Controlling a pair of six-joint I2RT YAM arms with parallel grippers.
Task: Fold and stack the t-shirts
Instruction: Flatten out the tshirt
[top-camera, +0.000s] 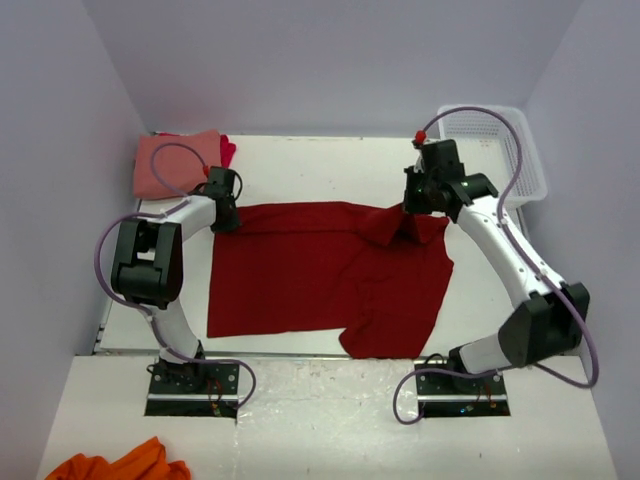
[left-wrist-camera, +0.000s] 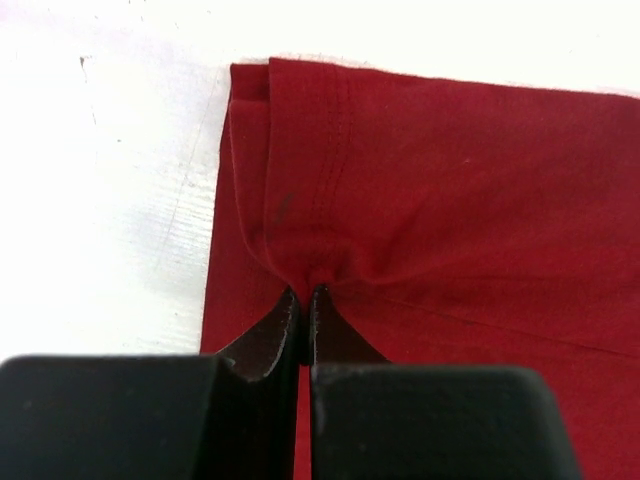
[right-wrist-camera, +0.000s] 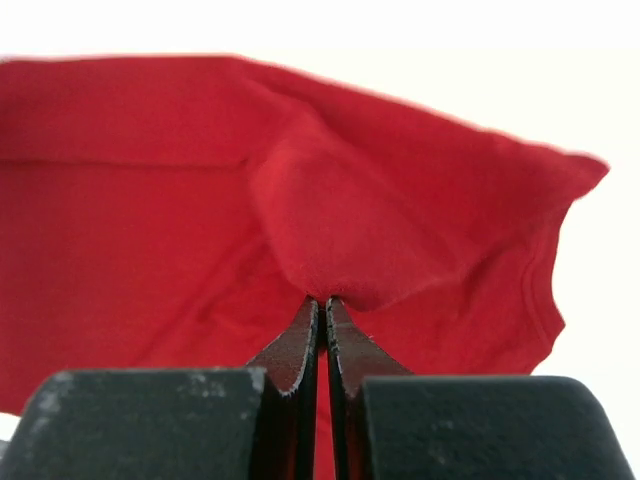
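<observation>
The left pincer and right pincer each pinch the dark red t-shirt mid-frame; we judge an uneven lift could pull cloth from these thin grips.

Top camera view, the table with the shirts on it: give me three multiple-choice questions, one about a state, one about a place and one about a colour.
1. The left gripper is:
A. open and empty
B. shut on the big dark red cloth t-shirt
C. shut on a pink shirt

2. The folded salmon-pink cloth shirt lies:
A. at the far left corner of the white table
B. on top of the dark red t-shirt
C. between the arm bases

3. The crumpled cloth at the near left edge of the top view is:
A. blue
B. green
C. orange

Answers:
1. B: the left wrist view shows it closed on bunched red cloth.
2. A: it sits beyond the left arm, apart from the spread t-shirt.
3. C: it is plainly bright orange.
</observation>
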